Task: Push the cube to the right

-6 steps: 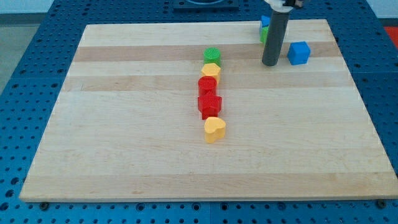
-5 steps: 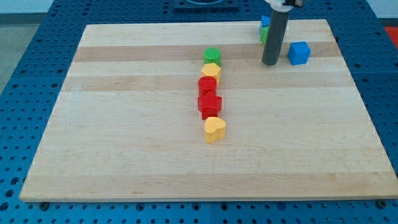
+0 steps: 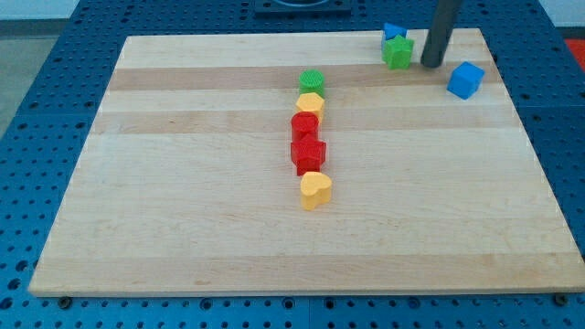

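Note:
A blue cube [image 3: 465,79] lies on the wooden board [image 3: 183,201] near its top right corner, turned a little on its base. My tip [image 3: 431,64] stands to the upper left of the cube, a short gap away, not touching it. Just left of the tip sit a green block [image 3: 398,52] and a smaller blue block [image 3: 393,33] behind it.
A column of blocks runs down the board's middle: a green one [image 3: 312,80], a yellow one [image 3: 311,103], two red ones [image 3: 305,124] [image 3: 308,153] and a yellow heart-like one [image 3: 315,189]. The board's right edge is close to the cube.
The blue cube has slid to the right and slightly down, and has turned. My tip has moved right and up the view, uncovering the green block.

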Available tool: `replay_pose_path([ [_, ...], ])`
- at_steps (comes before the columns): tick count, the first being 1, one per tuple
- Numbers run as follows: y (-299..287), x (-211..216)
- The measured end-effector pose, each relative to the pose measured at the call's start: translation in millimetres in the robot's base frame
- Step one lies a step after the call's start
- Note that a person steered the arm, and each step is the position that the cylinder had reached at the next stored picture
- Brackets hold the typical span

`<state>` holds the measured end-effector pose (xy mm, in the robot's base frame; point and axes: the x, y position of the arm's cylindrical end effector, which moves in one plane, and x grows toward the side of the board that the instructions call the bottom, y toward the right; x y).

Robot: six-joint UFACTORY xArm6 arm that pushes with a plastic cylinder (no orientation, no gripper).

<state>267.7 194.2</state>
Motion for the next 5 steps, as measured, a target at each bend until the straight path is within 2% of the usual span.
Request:
replay_pose_path([
  [5, -9.6, -17.5],
])
